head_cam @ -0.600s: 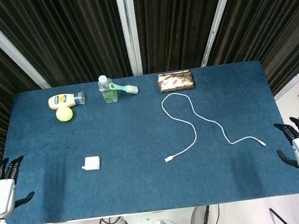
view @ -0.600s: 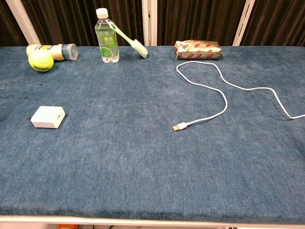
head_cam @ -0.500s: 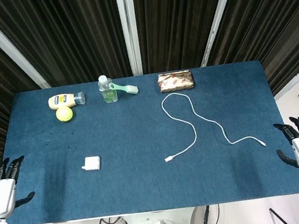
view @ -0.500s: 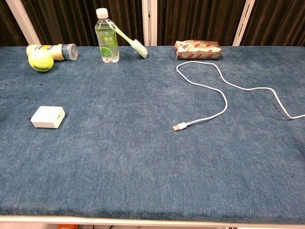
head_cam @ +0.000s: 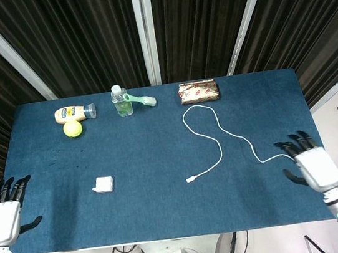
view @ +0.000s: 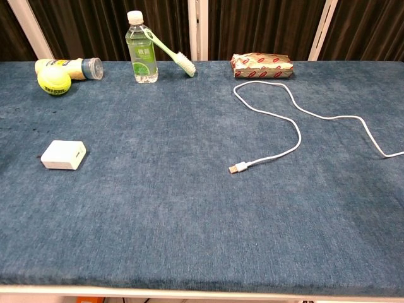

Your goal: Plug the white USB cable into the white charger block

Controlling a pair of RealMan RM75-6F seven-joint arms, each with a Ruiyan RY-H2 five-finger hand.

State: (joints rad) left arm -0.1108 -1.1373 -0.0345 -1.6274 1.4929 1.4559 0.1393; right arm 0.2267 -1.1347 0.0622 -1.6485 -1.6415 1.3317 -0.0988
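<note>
Both hands empty, fingers apart, left hand (head_cam: 0, 216) off table edge, right hand (head_cam: 313, 164) beside white USB cable (head_cam: 219, 139)

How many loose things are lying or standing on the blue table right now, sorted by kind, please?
Cables: 1, the white USB cable
Charger blocks: 1, the white charger block
Bottles: 2, the clear bottle and the yellow bottle
Brushes: 1, the green brush
Balls: 1, the tennis ball
Wrapped packets: 1, the packet
Total: 7
</note>
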